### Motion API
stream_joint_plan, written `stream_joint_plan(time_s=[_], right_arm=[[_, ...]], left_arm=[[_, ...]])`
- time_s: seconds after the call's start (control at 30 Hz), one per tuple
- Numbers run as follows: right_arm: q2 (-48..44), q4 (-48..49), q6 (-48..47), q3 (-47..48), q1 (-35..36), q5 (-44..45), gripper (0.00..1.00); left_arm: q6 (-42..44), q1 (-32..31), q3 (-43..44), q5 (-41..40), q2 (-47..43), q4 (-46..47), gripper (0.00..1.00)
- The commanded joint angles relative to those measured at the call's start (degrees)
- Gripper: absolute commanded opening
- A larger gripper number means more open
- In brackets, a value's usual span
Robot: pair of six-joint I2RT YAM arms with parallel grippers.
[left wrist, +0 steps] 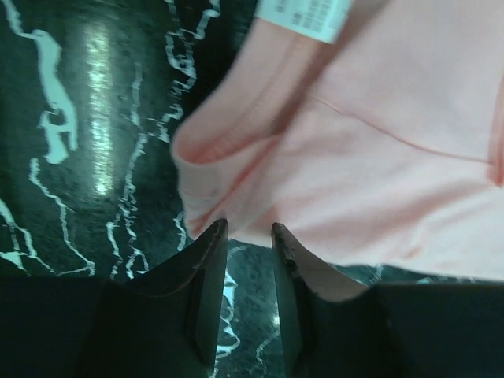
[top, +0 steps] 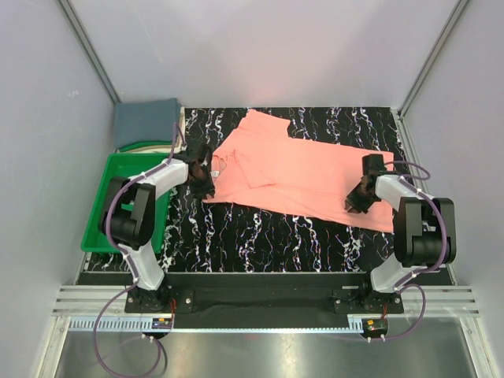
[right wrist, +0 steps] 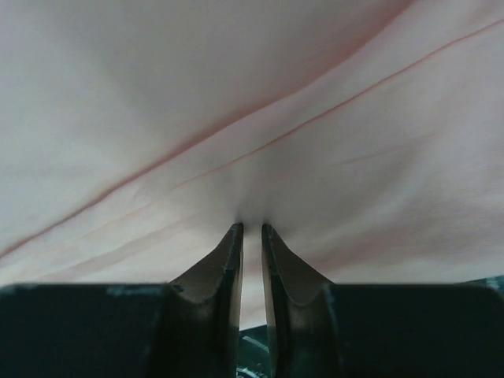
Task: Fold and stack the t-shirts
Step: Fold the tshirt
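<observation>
The salmon-pink t-shirt lies spread across the black marbled table, with one flap folded over near its left end. My left gripper is at that left edge. In the left wrist view it stands open, tips just short of the cloth's rolled edge, with bare table between the fingers and the white neck label beyond. My right gripper sits on the shirt's right part. Up close it is nearly shut, empty, just over smooth pink cloth. The slate blue-grey t-shirt lies folded at the back left.
A green plastic tray stands off the table's left side, beside the left arm. A pale curved rim shows under the blue-grey shirt. Grey walls close in at the back and on both sides.
</observation>
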Motion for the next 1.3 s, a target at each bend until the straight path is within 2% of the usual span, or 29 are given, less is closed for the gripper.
stream_joint_plan(time_s=[0.0,0.33,0.5,0.57,0.73,0.8,0.83,0.9,0.97,1.0,1.1,1.27], right_arm=[[0.3,-2.6,-4.6,-0.6,-5.2,5.5,0.22],[0.2,-3.4,-6.8,-1.0,-7.0,6.7,0.22],[-0.9,-3.8,-9.3,-0.9,-8.9,7.3,0.22],[-2.9,-3.6,-9.8,-1.0,-8.7,3.9,0.24],[-12.5,-3.2,-10.6,0.3,-5.8,3.9,0.31],[-14.8,-1.5,-10.9,2.0,-0.7,4.5,0.35],[-15.6,-0.5,-11.0,2.6,0.8,4.4,0.36],[-15.0,3.7,-11.9,4.8,8.1,1.1,0.46],[-12.4,5.3,-12.3,8.0,13.1,2.6,0.49],[-11.4,7.0,-12.7,9.1,18.5,4.1,0.49],[-4.3,10.1,-15.5,15.2,26.4,9.1,0.47],[9.5,12.4,-23.8,24.9,33.6,12.2,0.4]], left_arm=[[-1.0,-0.3,-0.3,-8.7,1.9,0.3,0.33],[0.0,-1.0,2.6,-13.1,3.9,-2.0,0.33],[0.8,-1.3,3.9,-11.3,0.0,-4.9,0.35],[1.5,-1.6,4.6,-9.8,-3.3,-6.5,0.39],[5.8,-1.4,10.0,-5.3,-8.4,-11.9,0.45],[8.2,-1.3,12.5,-2.2,-9.7,-12.3,0.47],[8.7,-0.5,13.0,2.7,-10.4,-12.2,0.47],[8.5,2.3,13.4,7.5,-11.8,-11.8,0.48],[7.0,4.6,11.5,13.5,-12.8,-10.3,0.48],[7.0,6.6,10.6,15.7,-13.3,-9.6,0.48],[6.0,8.8,5.7,23.7,-15.7,-5.4,0.47],[4.4,8.9,1.5,23.8,-17.7,-0.9,0.48]])
